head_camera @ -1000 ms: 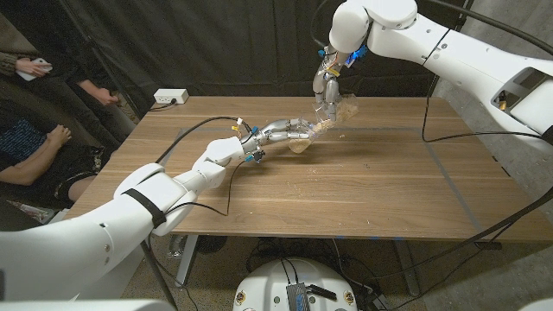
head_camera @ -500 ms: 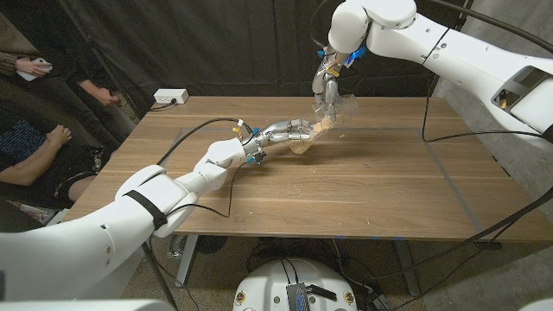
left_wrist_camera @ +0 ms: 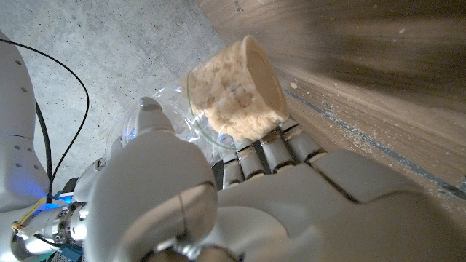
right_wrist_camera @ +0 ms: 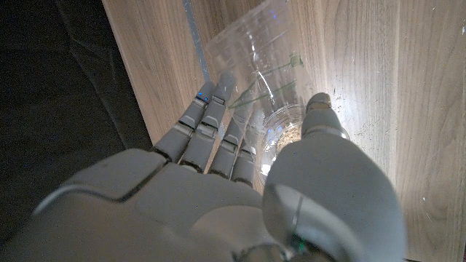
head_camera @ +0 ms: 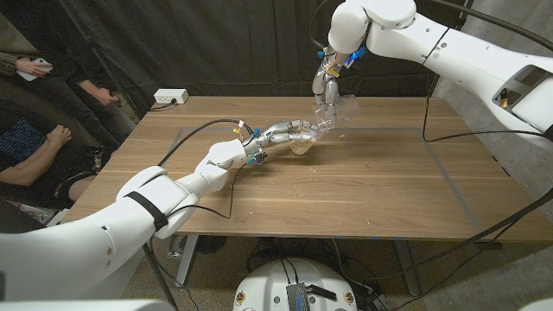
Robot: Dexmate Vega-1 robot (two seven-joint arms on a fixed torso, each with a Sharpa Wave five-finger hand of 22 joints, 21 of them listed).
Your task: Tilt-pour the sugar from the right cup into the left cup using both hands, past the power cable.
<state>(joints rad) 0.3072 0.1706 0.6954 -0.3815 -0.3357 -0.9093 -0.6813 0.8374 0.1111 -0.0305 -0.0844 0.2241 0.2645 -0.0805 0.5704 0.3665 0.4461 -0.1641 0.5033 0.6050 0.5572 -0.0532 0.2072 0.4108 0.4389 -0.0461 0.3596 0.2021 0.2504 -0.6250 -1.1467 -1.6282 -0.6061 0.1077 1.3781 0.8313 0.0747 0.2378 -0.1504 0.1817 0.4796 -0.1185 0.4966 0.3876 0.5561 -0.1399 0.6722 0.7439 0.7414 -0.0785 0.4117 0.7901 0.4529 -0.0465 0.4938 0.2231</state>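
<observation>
Right cup (head_camera: 340, 107) tilted above, behind left cup (head_camera: 302, 142), mid-table (head_camera: 363, 186).

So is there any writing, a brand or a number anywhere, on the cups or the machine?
None can be read.
Clear plastic cup in the right robot hand: no print.
Sugar-filled clear cup at the left robot hand: no label.
White power strip on the wooden table: too small to tell.

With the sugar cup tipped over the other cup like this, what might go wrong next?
1. The right hand holds the tilted clear cup above the left hand's receiving cup; if the rims are misaligned, sugar may fall onto the table.
2. The receiving cup already looks partly full in the left wrist view, so more sugar may overflow.
</observation>
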